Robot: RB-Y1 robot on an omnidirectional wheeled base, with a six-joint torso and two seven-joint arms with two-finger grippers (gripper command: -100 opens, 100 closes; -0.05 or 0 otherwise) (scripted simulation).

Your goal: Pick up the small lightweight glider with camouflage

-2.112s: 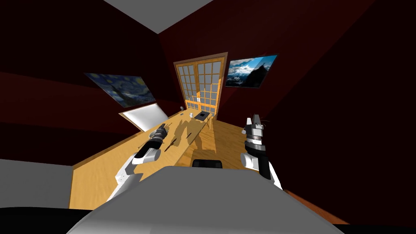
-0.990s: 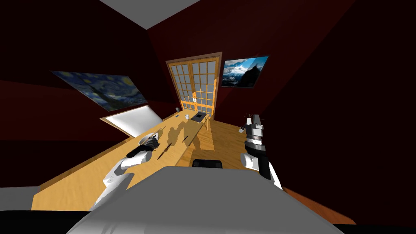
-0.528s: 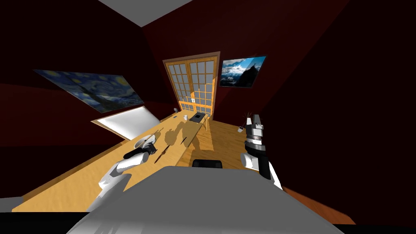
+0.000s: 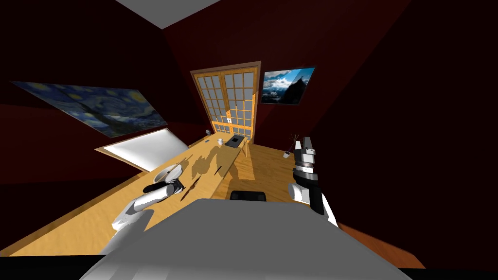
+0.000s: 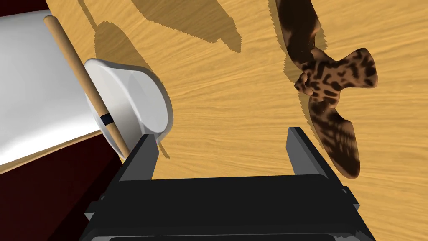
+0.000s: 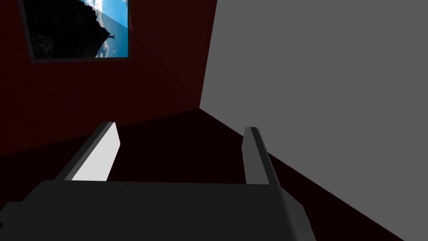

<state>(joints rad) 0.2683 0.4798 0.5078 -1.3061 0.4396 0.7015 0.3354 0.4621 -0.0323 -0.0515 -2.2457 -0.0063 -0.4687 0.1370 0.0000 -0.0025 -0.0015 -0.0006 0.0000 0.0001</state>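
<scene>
— Where's the glider?
— The small brown, dark-mottled camouflage glider (image 5: 324, 81) lies flat on the long light wooden table (image 5: 234, 108). It is just right of the left gripper (image 5: 221, 140) and outside its spread fingers.
— What's between those fingers?
— Tabletop wood. A round white bowl (image 5: 138, 100) with a thin wooden stick (image 5: 77, 71) across it sits just left of the gripper.
— And the right gripper?
— The right gripper (image 6: 179, 134) is raised to the right of the table, with its fingers wide apart.
</scene>
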